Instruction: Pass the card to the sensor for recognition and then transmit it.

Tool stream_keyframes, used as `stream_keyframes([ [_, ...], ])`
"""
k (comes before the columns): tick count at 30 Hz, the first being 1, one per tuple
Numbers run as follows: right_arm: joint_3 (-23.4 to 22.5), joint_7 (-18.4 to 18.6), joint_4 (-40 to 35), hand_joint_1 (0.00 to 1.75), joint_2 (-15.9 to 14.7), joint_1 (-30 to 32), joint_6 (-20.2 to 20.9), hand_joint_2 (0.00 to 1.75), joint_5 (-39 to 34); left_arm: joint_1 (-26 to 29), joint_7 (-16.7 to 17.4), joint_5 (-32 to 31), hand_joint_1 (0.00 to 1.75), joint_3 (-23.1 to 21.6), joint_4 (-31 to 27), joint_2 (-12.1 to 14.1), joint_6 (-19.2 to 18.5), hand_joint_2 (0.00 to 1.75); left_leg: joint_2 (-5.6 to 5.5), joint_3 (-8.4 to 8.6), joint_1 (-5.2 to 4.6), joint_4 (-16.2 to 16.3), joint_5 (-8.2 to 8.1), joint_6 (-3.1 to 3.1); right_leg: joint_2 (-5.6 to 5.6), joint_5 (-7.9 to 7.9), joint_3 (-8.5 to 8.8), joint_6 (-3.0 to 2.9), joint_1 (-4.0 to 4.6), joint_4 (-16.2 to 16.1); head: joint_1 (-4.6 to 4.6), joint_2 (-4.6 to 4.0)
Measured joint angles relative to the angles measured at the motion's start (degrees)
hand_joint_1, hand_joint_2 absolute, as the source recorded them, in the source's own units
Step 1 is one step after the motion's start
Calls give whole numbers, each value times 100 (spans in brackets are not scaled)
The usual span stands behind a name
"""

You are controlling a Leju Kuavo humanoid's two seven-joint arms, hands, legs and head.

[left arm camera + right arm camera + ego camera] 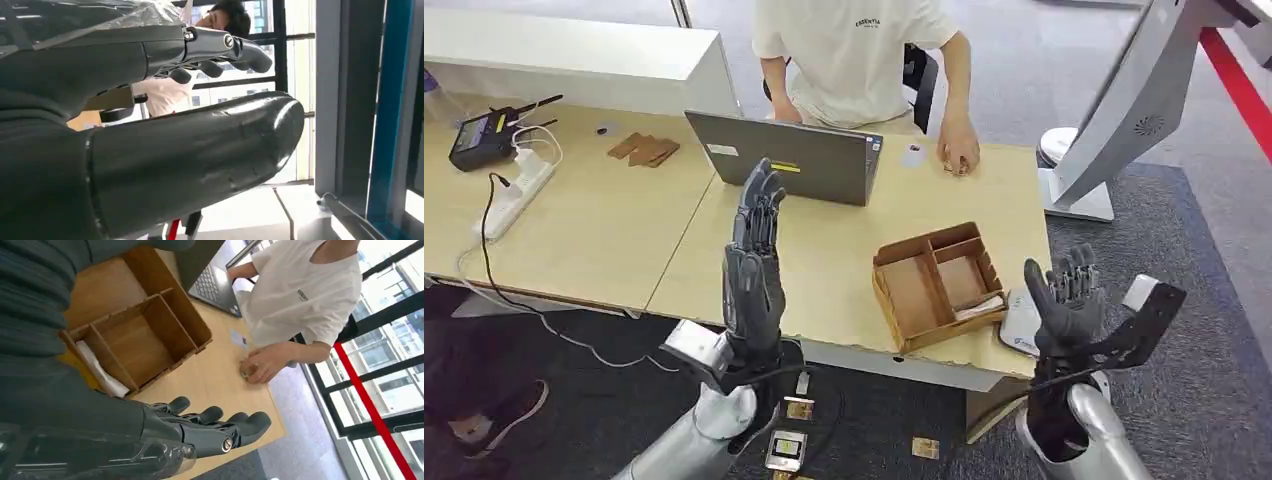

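Both hands are raised at the near edge of the wooden table (824, 270) with fingers extended and apart, grasping nothing: the left hand (754, 262) stands upright in front of the grey laptop (794, 160), and the right hand (1065, 300) is up just beyond the table's near right corner, beside the wooden divided tray (934, 283). White cards (979, 308) lie in the tray's narrow near-right compartment, while its larger compartments show bare wood. On the far side of the table a person in a white T-shirt (854, 50) rests a hand (959, 152) on the tabletop, and a small pale card (913, 155) lies flat just left of that hand, to the right of the laptop. Far left on the adjoining table sit a white power strip (519, 190), a black handheld device (484, 138) and some brown wooden pieces (644, 150). A white stand (1114, 120) with a slanted panel rises to the right of the table.
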Motion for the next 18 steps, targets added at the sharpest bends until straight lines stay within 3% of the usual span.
stream_keyframes([
  [9, 15, -197, -848, 0, 7, 286, -53, 175, 460, 139, 20, -63, 0, 441, -234, 66, 0, 0, 1, -2, 0, -1, 0, 0, 0, -1, 0, 0, 0, 0, 2, 0],
  [14, 300, -19, -1143, 0, 151, 293, 85, 175, 1314, 183, 79, -57, 0, 713, -236, 72, 0, 0, 2, 0, 2, -2, 0, -1, 0, -1, 0, -1, 3, 0, 0, 0],
  [18, 466, 46, -1272, 0, 258, 301, 125, 175, 1489, 245, 123, -122, 0, 844, -238, 72, 0, 0, 1, -1, 3, -2, 1, -1, 0, -2, 1, -1, 3, 0, 2, 0],
])
